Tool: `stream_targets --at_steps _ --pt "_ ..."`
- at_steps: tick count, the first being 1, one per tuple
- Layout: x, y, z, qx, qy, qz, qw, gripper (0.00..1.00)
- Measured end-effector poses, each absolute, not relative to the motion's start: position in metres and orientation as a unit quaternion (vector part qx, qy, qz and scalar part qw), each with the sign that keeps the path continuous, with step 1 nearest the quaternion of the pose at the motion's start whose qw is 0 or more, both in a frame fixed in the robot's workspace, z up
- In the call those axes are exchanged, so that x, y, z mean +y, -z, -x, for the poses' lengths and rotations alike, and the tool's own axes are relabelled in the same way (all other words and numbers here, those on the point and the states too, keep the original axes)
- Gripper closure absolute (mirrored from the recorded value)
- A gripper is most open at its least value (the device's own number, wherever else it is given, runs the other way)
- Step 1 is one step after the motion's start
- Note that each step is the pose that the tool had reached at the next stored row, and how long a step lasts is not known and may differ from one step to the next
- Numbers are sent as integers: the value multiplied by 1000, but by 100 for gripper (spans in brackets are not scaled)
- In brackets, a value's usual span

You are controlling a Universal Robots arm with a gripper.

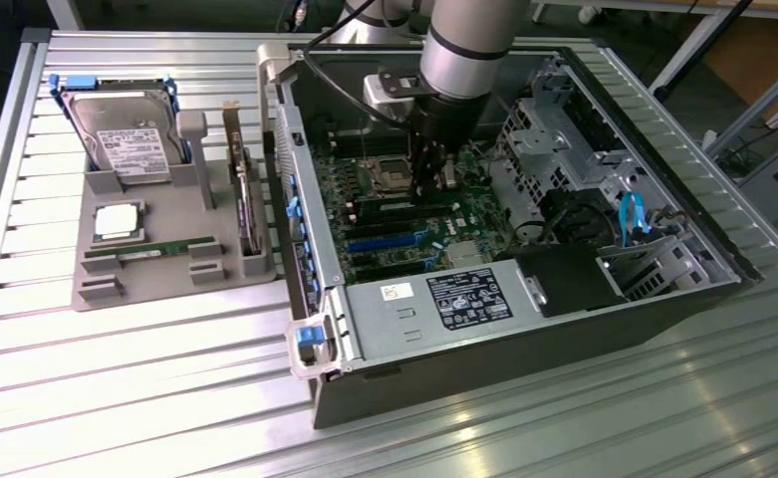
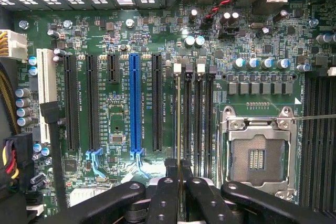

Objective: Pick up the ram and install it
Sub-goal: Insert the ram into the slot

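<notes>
In the exterior view, the arm (image 1: pixel 475 50) is seen reaching down into the open case (image 1: pixel 522 299), its gripper (image 1: pixel 431 171) low over the motherboard (image 1: pixel 415 224); the fingertips are hard to make out there. A second ram (image 1: pixel 162 246) lies in the grey tray (image 1: pixel 176 284) at the exterior view's left, beside a CPU (image 1: pixel 119 221) and a hard drive (image 1: pixel 129 144). In the wrist view, the gripper (image 2: pixel 179 184) is closed on the ram (image 2: pixel 179 124), seen edge-on as a thin line over a memory slot (image 2: pixel 187 124) beside the empty socket (image 2: pixel 257 153). Whether it is seated cannot be told.
</notes>
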State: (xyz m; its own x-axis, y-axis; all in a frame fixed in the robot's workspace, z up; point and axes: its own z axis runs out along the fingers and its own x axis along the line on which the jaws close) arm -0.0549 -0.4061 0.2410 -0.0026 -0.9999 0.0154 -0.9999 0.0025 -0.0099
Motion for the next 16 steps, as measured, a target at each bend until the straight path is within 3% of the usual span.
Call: stream_targets --at_steps 16 --pt "-404 -236 57 -708 -9 -706 2 87"
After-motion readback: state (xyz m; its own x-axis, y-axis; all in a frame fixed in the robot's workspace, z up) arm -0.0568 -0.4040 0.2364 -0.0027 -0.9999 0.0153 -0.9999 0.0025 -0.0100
